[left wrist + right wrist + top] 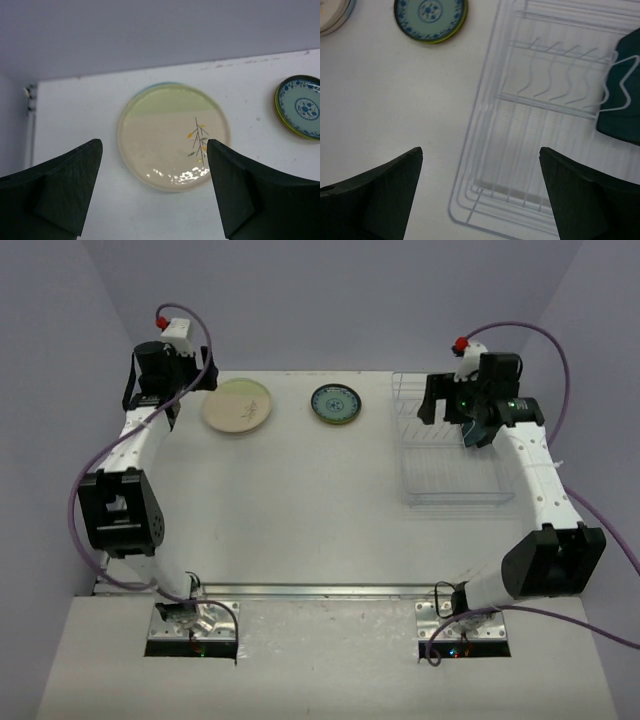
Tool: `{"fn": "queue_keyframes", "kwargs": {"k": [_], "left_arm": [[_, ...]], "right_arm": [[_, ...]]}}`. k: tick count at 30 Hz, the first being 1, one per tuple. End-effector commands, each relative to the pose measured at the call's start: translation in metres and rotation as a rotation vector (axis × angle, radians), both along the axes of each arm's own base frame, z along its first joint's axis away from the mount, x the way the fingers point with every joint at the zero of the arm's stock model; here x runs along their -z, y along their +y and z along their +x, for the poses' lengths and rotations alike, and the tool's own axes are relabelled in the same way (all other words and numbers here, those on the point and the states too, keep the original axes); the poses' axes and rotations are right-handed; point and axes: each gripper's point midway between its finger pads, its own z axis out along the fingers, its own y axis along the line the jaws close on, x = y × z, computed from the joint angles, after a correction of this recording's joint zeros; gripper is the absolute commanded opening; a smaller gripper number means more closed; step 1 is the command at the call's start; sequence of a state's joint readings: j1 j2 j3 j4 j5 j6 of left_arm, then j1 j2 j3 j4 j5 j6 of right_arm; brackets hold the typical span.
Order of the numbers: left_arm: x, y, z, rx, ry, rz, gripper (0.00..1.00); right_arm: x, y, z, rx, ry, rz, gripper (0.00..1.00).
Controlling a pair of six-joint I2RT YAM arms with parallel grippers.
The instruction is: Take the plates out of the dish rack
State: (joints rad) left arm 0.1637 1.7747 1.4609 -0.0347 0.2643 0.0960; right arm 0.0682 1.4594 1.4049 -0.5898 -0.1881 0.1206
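The white wire dish rack (450, 460) stands at the right of the table. In the right wrist view the rack (520, 125) holds one dark-teal plate (622, 95) at its right end; its other slots are bare. A cream plate (238, 405) lies flat at the back left, with a light-blue rim (160, 86) showing under it. A teal-patterned plate (335, 403) lies flat to its right on a lime-green one (278, 107). My left gripper (155, 200) is open and empty above the cream plate (172, 135). My right gripper (480, 200) is open and empty above the rack's left edge.
Grey walls close in the table at the back and both sides. The table's back edge runs just behind the plates. Purple cables loop off both arms. The teal-patterned plate (431, 12) lies left of the rack.
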Motion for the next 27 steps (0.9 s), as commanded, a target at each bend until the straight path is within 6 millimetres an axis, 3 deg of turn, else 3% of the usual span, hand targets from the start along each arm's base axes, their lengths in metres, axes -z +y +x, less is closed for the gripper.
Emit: {"fn": "queue_keyframes", "kwargs": {"k": [1, 3, 7, 9, 13, 22, 27], "left_arm": [[-0.054, -0.094, -0.050, 0.229, -0.195, 0.287, 0.83], [-0.055, -0.118, -0.069, 0.268, -0.217, 0.307, 0.83], [-0.049, -0.139, -0.090, 0.288, -0.216, 0.299, 0.83], [-0.050, -0.150, -0.095, 0.296, -0.219, 0.282, 0.83], [-0.050, -0.160, -0.099, 0.306, -0.219, 0.276, 0.83], [-0.050, -0.164, -0.102, 0.309, -0.224, 0.267, 0.83], [-0.049, -0.162, -0.102, 0.301, -0.224, 0.271, 0.83]], "right_arm": [[-0.046, -0.081, 0.027, 0.205, -0.116, -0.072, 0.95], [-0.045, -0.117, 0.033, 0.288, -0.109, -0.125, 0.89], [-0.050, -0.153, 0.044, 0.347, -0.106, -0.182, 0.78], [-0.040, -0.167, 0.054, 0.369, -0.078, -0.199, 0.72], [-0.039, -0.183, 0.072, 0.363, -0.067, -0.247, 0.67], [0.009, -0.212, 0.099, 0.399, 0.036, -0.289, 0.60], [0.022, -0.223, 0.106, 0.416, 0.059, -0.307, 0.59]]}}
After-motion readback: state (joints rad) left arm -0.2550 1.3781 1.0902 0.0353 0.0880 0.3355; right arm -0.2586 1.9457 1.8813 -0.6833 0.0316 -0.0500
